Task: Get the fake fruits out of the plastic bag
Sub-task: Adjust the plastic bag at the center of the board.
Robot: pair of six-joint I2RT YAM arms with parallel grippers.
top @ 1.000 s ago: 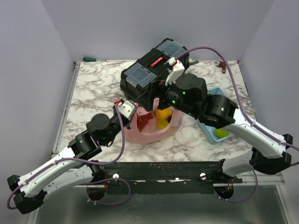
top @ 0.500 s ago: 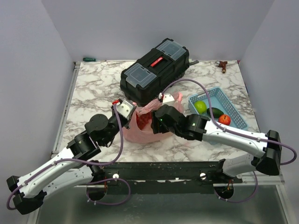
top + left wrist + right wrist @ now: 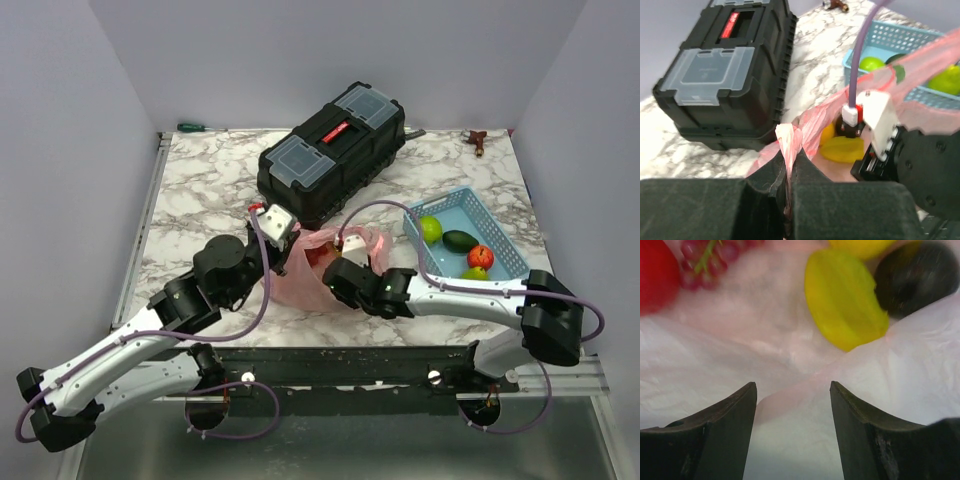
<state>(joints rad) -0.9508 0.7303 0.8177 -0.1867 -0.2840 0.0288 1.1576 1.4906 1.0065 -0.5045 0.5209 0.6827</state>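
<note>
Top external view: you had the plastic bag (image 3: pixel 300 285) lying on the marble table (image 3: pixel 200 190), just near of the black toolbox (image 3: pixel 335 150) and left of the blue mesh basket (image 3: pixel 455 212). Your left gripper (image 3: pixel 285 238) was at the bag's left rim. In the left wrist view its jaws were closed tight on the bag's twisted pink handle (image 3: pixel 789 140).

Your right gripper (image 3: pixel 791 385) was inside the bag's mouth, with its arm extending in from the right. In the right wrist view its fingers (image 3: pixel 725 425) stood wide apart. Only crumpled bag film lay between them, and they gripped nothing.

Beyond the fingers, inside the bag, you had these items:
- a yellow fruit (image 3: pixel 845 297), touching a dark round fruit (image 3: pixel 915 277) on its right;
- a grape bunch (image 3: pixel 702 257) and a red fruit (image 3: pixel 650 275) at the left.

The basket held four fruits: a green fruit (image 3: pixel 430 228), a dark green fruit (image 3: pixel 460 240), a red-orange fruit (image 3: pixel 481 256) and a yellow-green fruit (image 3: pixel 475 273).
</note>
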